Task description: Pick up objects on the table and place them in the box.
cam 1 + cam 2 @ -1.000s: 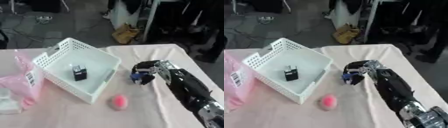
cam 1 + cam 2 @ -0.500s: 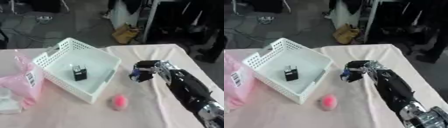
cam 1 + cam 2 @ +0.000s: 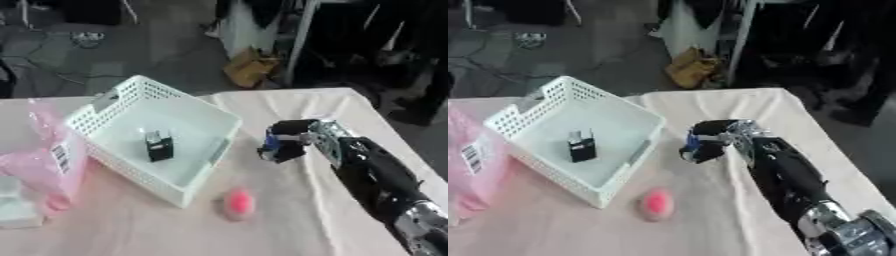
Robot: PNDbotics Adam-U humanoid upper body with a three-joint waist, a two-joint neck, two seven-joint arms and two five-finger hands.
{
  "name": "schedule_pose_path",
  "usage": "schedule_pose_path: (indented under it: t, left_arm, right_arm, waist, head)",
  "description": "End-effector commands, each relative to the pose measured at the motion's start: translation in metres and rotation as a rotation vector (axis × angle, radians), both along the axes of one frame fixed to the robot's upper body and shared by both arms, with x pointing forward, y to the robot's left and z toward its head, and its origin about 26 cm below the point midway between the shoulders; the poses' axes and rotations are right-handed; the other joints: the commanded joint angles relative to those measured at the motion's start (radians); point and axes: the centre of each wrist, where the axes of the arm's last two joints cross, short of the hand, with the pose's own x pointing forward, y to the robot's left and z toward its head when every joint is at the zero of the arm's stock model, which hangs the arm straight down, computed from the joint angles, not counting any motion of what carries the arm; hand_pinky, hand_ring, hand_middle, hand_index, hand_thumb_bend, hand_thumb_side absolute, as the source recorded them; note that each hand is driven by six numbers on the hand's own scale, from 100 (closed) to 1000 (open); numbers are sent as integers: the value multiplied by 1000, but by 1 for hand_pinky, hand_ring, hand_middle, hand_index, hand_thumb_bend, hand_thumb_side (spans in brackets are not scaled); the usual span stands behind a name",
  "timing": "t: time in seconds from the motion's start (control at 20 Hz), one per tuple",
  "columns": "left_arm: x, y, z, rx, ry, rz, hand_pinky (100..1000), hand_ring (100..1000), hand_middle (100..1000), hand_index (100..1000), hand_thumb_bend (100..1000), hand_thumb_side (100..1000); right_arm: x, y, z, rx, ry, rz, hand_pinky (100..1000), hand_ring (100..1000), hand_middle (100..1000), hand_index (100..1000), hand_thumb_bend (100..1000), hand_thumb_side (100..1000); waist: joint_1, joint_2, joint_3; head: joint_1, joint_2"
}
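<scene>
1. Right hand [image 3: 297, 140] comes in from the near right, held right of the basket [image 3: 105, 117]; fingers curled round a small blue thing [image 3: 272, 143], its shape unclear.
2. Basket: white, latticed, left of centre on the cloth-covered table [image 3: 306, 110]; a small black item [image 3: 158, 148] stands inside it, near the middle.
3. Pink ball [image 3: 238, 201] on the table, near side, just beside the basket's near corner; well apart from the hand.
4. Pink bag [image 3: 39, 165] with a barcode label at the left edge, touching the basket's left side.
</scene>
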Motion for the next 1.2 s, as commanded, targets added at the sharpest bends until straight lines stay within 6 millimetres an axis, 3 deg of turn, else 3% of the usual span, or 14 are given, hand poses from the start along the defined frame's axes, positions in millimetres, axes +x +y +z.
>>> schedule_pose_path:
  t: [0.05, 0.4, 1.1, 1.15, 1.2]
  left_arm:
    - [-2, 3, 5, 12, -19, 6, 725, 940, 937, 938, 100, 871]
    - [-2, 4, 4, 16, -15, 12, 726, 939, 936, 937, 100, 870]
    - [-2, 3, 1, 23, -7, 8, 728, 936, 936, 938, 100, 868]
    - [-2, 3, 1, 23, -7, 8, 730, 936, 937, 938, 100, 868]
    - [-2, 3, 1, 23, -7, 7, 730, 936, 937, 938, 100, 868]
  right_arm:
    - [5, -4, 25, -2, -16, 2, 100, 100, 100, 260, 100, 892]
    - [11, 10, 47, 0, 1, 27, 100, 100, 100, 260, 100, 886]
    - [20, 60, 115, 35, -73, 137, 100, 100, 100, 260, 100, 901]
    - [20, 63, 118, 39, -75, 142, 100, 100, 100, 260, 100, 999]
    - [20, 68, 124, 45, -82, 154, 100, 100, 100, 260, 100, 904]
  waist:
    - [5, -18, -2]
    - [-4, -30, -6]
    - [-35, -60, -2]
    - [-36, -61, -2]
    - [-37, -62, -1]
  head:
    - [1, 6]
    - [6, 8]
    - [-11, 30]
    - [-10, 30]
    - [-10, 29]
